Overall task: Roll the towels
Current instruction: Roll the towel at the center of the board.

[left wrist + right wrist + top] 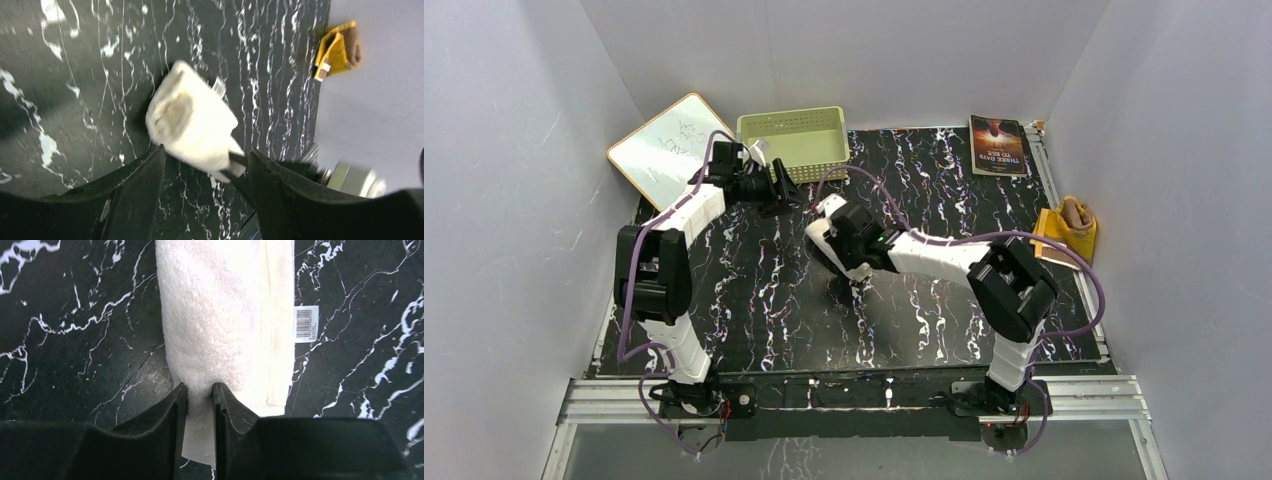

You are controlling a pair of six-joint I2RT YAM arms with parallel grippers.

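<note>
While right end effector [200, 391] pinches it | white towel [225, 315]: rolled, fluffy, tagged

We see nubbly, matt cream terry cloth on the white towel [225, 315], its edge pinched in the right gripper [200, 395], whose fingers look like matt black plastic. Just right of that gripper, a paper-like barcode label [306, 324] hangs off the cloth. Beneath it the table [75, 315] is smooth, black, white-veined and faintly glossy. Near the left gripper [206, 152], the basket [794, 140] looks like matt, perforated pale green plastic.
</note>
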